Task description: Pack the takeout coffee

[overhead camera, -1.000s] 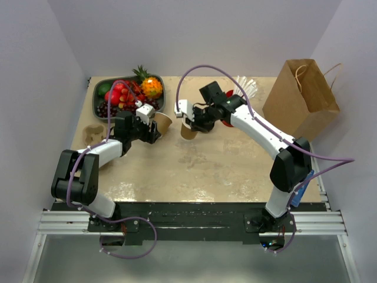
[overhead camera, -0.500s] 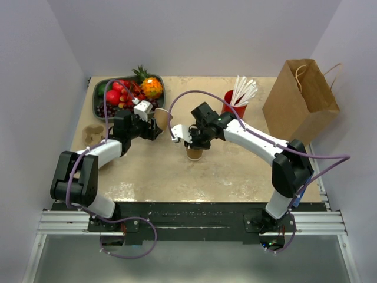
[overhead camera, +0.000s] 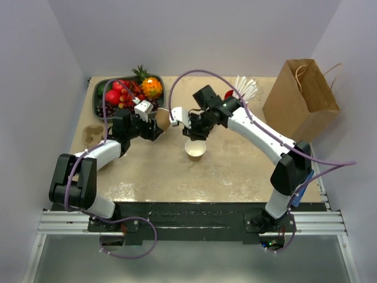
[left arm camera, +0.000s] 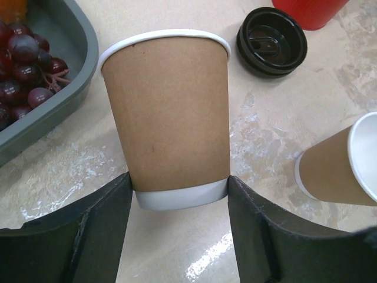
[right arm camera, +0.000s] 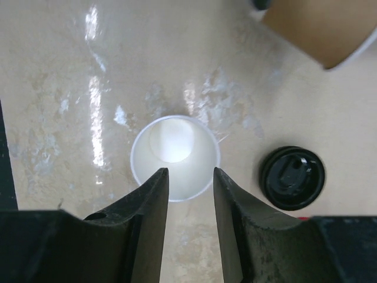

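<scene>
Left claw point(left arm camera: 179, 200): gripping tilted cup point(left arm camera: 168, 112) by its base.
Right claw point(right arm camera: 189, 177): hovering part-open, empty, over open cup point(right arm camera: 175, 147).
Lid point(right arm camera: 292, 177): lying loose, perhaps inverted; needing level, centred seating.

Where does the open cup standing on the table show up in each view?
Top external: standing cup mid-table.
Left wrist: standing cup at the right edge, partly cut off.
Right wrist: standing cup in the centre, seen from above.
Shared landmark: the second cup, held sideways, visible in all three.
</scene>
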You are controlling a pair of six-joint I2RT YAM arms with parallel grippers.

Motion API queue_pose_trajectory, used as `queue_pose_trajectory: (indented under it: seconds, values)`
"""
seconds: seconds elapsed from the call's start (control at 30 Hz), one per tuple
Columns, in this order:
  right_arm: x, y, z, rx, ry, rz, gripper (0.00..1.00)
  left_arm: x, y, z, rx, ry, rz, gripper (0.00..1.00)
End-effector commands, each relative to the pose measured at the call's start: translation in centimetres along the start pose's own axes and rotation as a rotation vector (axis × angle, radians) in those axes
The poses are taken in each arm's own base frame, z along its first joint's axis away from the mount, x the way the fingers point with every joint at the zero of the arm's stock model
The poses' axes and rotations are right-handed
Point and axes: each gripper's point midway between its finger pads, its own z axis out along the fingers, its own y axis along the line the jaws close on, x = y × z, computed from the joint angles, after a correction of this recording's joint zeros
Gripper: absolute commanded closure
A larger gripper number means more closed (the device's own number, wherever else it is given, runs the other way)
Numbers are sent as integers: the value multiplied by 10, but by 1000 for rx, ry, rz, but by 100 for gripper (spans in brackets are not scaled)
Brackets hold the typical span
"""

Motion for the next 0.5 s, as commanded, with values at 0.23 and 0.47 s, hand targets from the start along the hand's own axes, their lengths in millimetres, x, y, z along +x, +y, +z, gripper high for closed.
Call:
queue_pose_trajectory:
  seconds: [0.23,0.47]
  values:
    - [-72,-77,-38,-207,-408,381,47,-30,-31,-40,127,-142,417,100]
    - [-78,-71,-27,-279,-473,391,47,-37,-43,-59,145,-170,549,100]
